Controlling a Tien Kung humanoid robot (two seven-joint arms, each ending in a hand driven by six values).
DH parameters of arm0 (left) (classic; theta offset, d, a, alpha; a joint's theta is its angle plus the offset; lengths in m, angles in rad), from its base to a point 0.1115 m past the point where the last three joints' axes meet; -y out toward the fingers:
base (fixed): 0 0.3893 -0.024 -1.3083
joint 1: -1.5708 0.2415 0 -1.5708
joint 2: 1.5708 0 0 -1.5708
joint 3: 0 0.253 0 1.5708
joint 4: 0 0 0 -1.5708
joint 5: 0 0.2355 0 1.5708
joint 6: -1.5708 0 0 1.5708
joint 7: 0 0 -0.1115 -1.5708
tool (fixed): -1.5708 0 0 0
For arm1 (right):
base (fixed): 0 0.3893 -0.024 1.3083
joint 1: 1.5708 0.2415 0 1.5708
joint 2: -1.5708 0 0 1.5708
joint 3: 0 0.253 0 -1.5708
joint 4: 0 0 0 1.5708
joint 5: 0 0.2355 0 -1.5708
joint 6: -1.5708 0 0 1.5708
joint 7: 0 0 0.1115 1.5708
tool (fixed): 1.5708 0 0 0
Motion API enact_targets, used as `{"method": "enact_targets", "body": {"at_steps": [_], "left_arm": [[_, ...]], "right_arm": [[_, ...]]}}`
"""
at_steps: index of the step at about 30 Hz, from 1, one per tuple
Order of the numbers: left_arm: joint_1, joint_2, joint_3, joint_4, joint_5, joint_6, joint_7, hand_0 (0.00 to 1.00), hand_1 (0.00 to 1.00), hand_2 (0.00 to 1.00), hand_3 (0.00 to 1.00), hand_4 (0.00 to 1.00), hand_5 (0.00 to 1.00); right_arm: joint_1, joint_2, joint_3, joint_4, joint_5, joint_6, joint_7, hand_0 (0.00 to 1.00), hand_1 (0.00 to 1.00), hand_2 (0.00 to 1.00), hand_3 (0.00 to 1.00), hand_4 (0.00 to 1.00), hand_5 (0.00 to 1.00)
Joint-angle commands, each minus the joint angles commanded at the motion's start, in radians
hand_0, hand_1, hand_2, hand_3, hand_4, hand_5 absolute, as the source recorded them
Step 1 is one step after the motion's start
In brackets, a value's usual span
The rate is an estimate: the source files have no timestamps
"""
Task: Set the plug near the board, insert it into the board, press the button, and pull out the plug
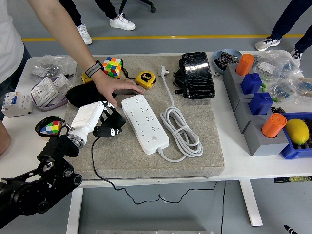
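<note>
A white power strip [144, 123] lies on the grey mat [195, 163], its coiled white cord [181, 130] beside it on the right and its switch [155, 138] near the front end. My left hand [109, 125] is shut on a black plug [113, 130] just left of the strip, close to its edge but apart from it. The plug's thin black cable [97, 168] trails off over the table's front edge. A person's hand [115, 89] reaches in from the upper left and rests at the strip's far end. My right arm is out of view.
A black cloth [83, 93] lies behind my hand. A Rubik's cube [111, 66] [49, 128], yellow tape measures [145, 78] and a black bag [197, 74] lie on the mat, with another cube at its left edge. Grey blocks [261, 139] with orange and blue pieces and a lemon [297, 130] fill the right side.
</note>
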Motion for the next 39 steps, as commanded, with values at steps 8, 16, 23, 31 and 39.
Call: {"method": "enact_targets", "body": {"at_steps": [8, 16, 23, 31, 39], "left_arm": [[-0.007, 0.008, 0.005, -0.022, -0.096, 0.009, -0.086, 0.239, 0.35, 0.454, 0.548, 0.813, 0.002], [-0.033, 0.024, 0.032, -0.035, -0.196, 0.004, -0.178, 0.241, 0.343, 0.454, 0.548, 0.823, 0.002], [-0.06, 0.031, 0.065, -0.012, -0.224, -0.009, -0.23, 0.246, 0.348, 0.455, 0.549, 0.829, 0.002], [-0.092, 0.026, 0.097, 0.02, -0.227, -0.012, -0.257, 0.249, 0.352, 0.455, 0.549, 0.828, 0.002], [-0.11, 0.021, 0.124, 0.049, -0.227, -0.019, -0.26, 0.256, 0.356, 0.456, 0.549, 0.827, 0.002]], "right_arm": [[0.0, -0.001, 0.0, 0.0, 0.001, 0.0, 0.0, 0.57, 0.643, 0.625, 0.556, 0.971, 0.56], [0.002, 0.0, -0.001, 0.0, 0.001, 0.0, 0.001, 0.569, 0.643, 0.625, 0.556, 0.971, 0.56], [0.003, -0.001, -0.005, -0.001, 0.007, 0.007, 0.007, 0.57, 0.643, 0.625, 0.556, 0.972, 0.56], [0.004, -0.002, -0.003, 0.0, 0.007, 0.007, 0.007, 0.57, 0.643, 0.625, 0.557, 0.972, 0.56], [0.005, -0.002, -0.005, -0.001, 0.006, 0.007, 0.006, 0.57, 0.643, 0.626, 0.557, 0.974, 0.559]]}}
